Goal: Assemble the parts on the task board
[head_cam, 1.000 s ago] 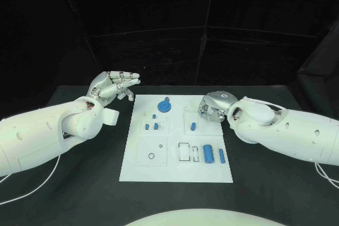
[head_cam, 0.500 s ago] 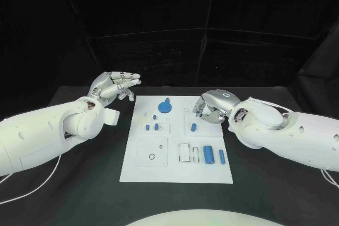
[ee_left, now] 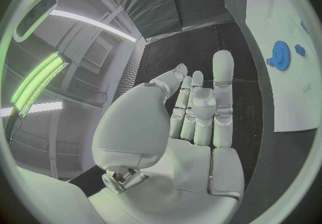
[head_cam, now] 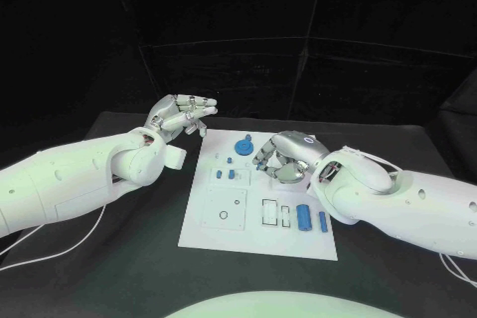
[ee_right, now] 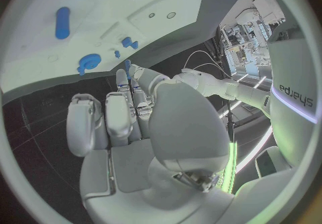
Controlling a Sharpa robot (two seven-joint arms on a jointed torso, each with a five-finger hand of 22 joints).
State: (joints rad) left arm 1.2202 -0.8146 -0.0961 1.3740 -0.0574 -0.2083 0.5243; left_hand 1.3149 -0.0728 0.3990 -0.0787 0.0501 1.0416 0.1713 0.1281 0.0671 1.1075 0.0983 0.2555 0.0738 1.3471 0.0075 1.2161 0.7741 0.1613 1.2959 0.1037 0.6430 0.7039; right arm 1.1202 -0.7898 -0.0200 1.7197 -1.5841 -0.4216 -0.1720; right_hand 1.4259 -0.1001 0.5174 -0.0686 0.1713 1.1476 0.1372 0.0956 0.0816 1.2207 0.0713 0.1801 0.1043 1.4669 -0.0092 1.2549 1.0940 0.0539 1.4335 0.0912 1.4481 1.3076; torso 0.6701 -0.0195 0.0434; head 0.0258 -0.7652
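Silver right hand [head_cam: 285,157] pinches a blue part [ee_right: 127,65], clear in wrist view; left hand [head_cam: 182,115] curled, empty, beside board [head_cam: 256,228].

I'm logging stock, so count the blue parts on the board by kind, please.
Gears: 2
Long cylinders: 2
Small pegs: 3
Total: 7 in plain sight in the head view; the right hand may cover more.
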